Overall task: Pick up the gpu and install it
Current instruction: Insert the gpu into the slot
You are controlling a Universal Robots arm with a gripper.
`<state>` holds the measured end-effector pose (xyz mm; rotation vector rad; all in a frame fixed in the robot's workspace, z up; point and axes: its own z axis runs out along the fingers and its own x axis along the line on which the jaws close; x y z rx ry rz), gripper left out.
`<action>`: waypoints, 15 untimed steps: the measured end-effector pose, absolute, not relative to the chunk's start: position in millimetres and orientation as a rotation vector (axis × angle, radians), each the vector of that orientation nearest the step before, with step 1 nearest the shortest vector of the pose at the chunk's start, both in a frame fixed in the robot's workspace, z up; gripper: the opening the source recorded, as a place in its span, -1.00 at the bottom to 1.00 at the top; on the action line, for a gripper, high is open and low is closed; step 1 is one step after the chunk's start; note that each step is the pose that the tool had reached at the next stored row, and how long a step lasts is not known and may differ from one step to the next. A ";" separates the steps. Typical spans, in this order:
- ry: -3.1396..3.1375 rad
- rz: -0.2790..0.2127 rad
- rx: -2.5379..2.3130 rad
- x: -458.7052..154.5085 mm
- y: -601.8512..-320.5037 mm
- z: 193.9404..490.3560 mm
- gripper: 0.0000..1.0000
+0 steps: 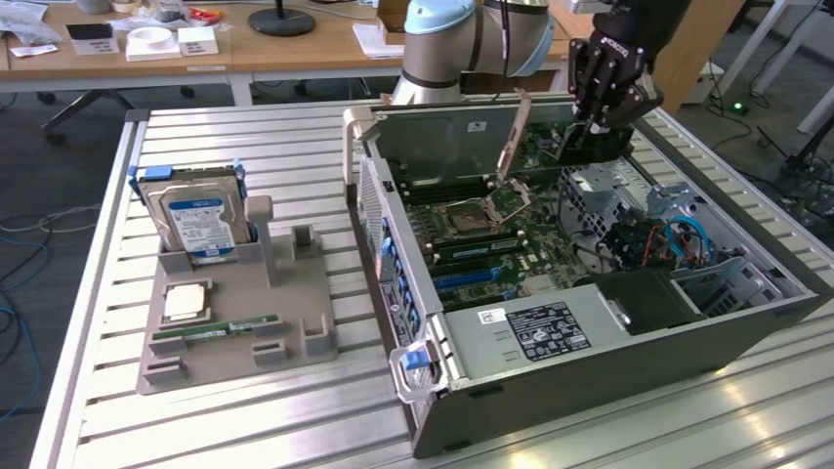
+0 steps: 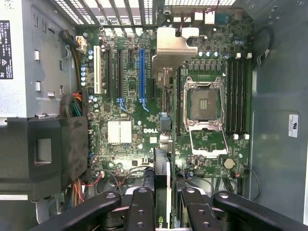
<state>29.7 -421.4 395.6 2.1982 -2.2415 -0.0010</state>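
Above the open grey metal computer case (image 1: 587, 371), near its back wall, the black multi-finger hand (image 1: 597, 125) hangs from the pale blue and grey robot arm (image 1: 456, 39). The hand is clamped on the gpu (image 1: 513, 137), a thin dark circuit card with a pale metal bracket strip at its far end. The fingers (image 2: 142, 207) press on both flat sides of the card.

In the wrist view the gpu (image 2: 171, 53) is seen edge-on. It stands over the green motherboard (image 2: 125, 96), between the long blue slot (image 2: 141, 72) and the open silver processor socket (image 2: 204, 103). I cannot tell if its lower edge touches the board.

Beside the case, at the exterior view's left, a grey plastic holder tray (image 1: 222, 371) stands on the slatted metal surface (image 1: 195, 430). It carries a silver hard drive with a blue-white label (image 1: 195, 220) and a narrow green memory stick (image 1: 215, 330).
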 end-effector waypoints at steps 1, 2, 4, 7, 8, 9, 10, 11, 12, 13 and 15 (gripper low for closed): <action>-2.241 -0.001 2.198 29.7 -421.4 395.6 -0.47; -2.242 -0.001 2.198 29.6 -421.4 395.6 -0.47; -2.242 -0.001 2.198 28.6 -421.5 395.6 -0.47; -2.242 0.000 2.199 26.5 -421.4 395.6 -0.47; -2.242 0.001 2.199 25.8 -421.4 395.6 -0.47; -2.242 0.001 2.199 25.2 -421.4 395.6 -0.47; -2.242 0.001 2.199 25.2 -421.4 395.6 -0.47; -2.242 0.001 2.199 25.2 -421.4 395.6 -0.47; -2.242 0.001 2.199 25.1 -421.4 395.6 -0.47; -2.242 0.001 2.199 25.1 -421.4 395.6 -0.47; -2.242 0.001 2.199 25.0 -421.4 395.4 -0.47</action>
